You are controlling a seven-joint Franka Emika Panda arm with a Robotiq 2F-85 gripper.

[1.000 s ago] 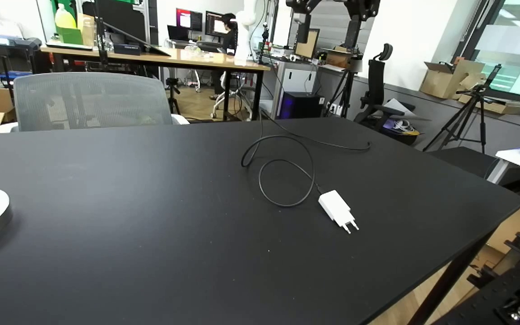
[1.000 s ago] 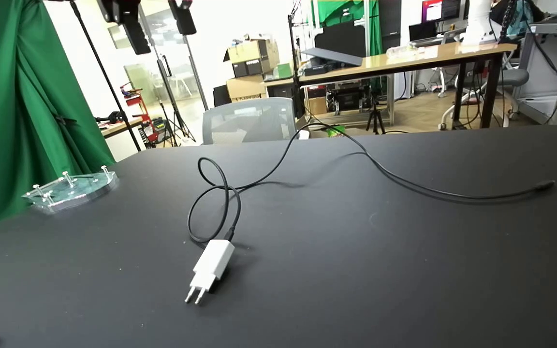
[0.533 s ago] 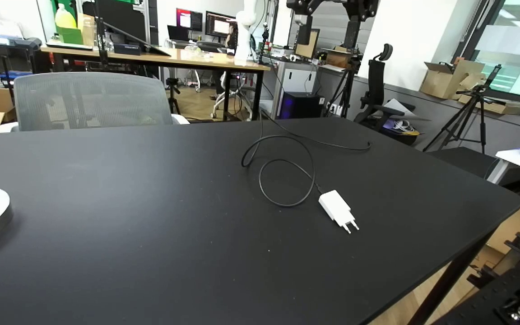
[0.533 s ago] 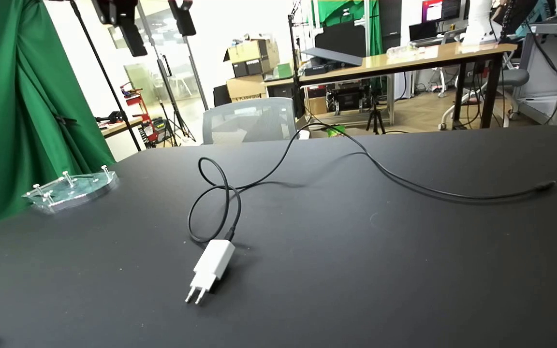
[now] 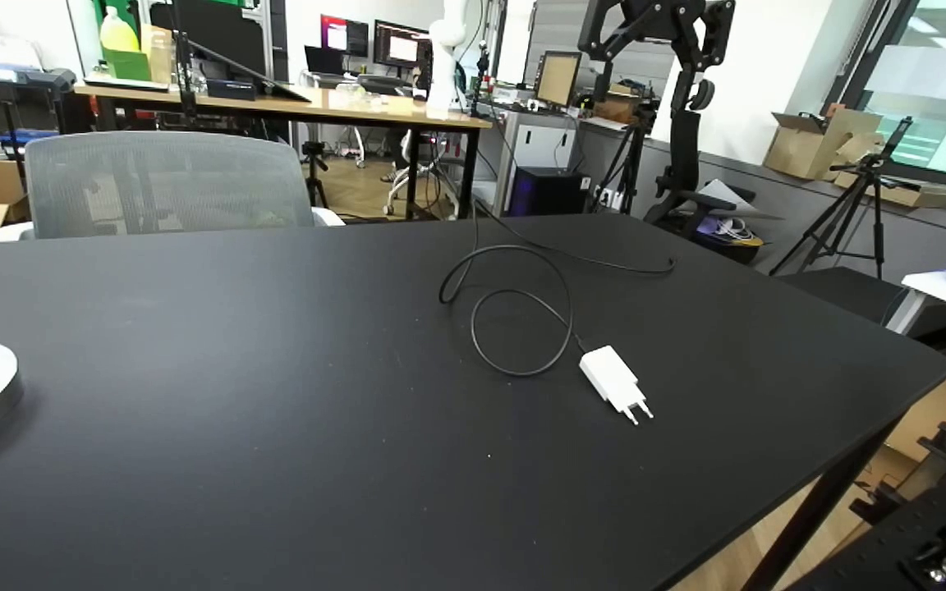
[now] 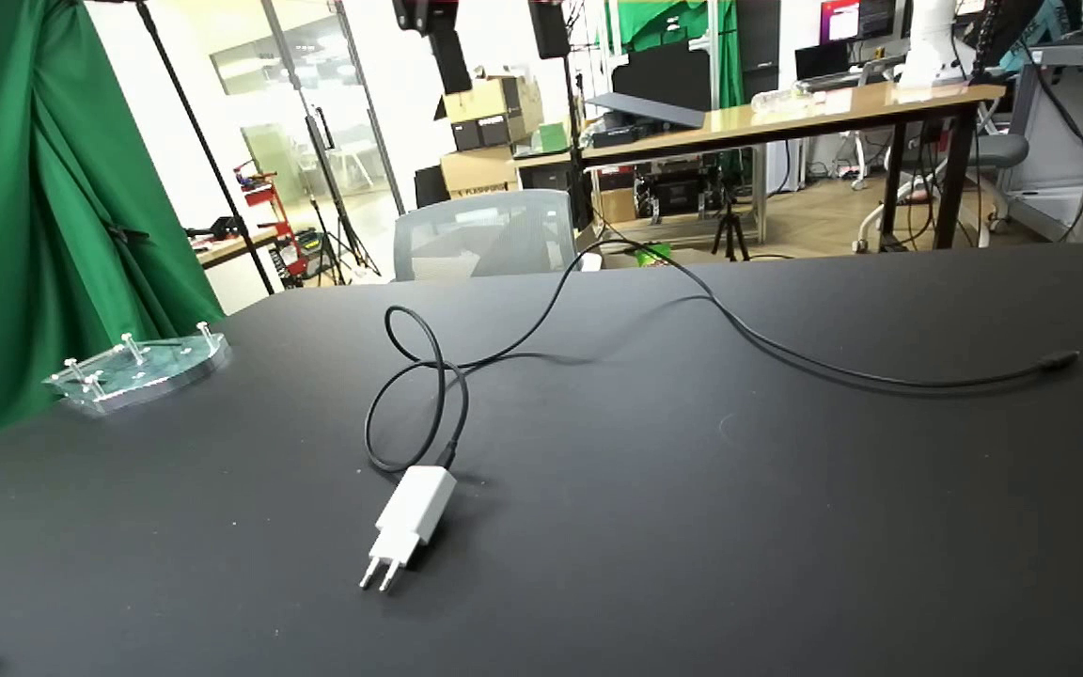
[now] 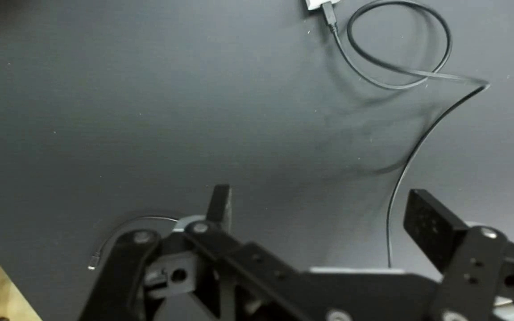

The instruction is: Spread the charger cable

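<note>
plainly, the charger cable (image 6: 615, 241) rests on the surface (image 6: 739, 545), its white plug block (image 6: 417, 503) near left in an exterior view, a loop (image 6: 442, 376) just beyond it, the free end (image 6: 1059, 361) at right. i'd pinch it close to that end and draw gently rightward, so the loop unrolls without dragging the block. the tool (image 7: 319, 207) hangs above, spread wide, grasping nothing; since the earlier frame it has shifted right in both exterior views, the cable unmoved.

This place seems to be a robotics laboratory: it has a white robot arm (image 5: 445, 34), a tripod (image 5: 869, 171), computer monitors (image 5: 401, 45) and a green curtain (image 6: 24, 207).
</note>
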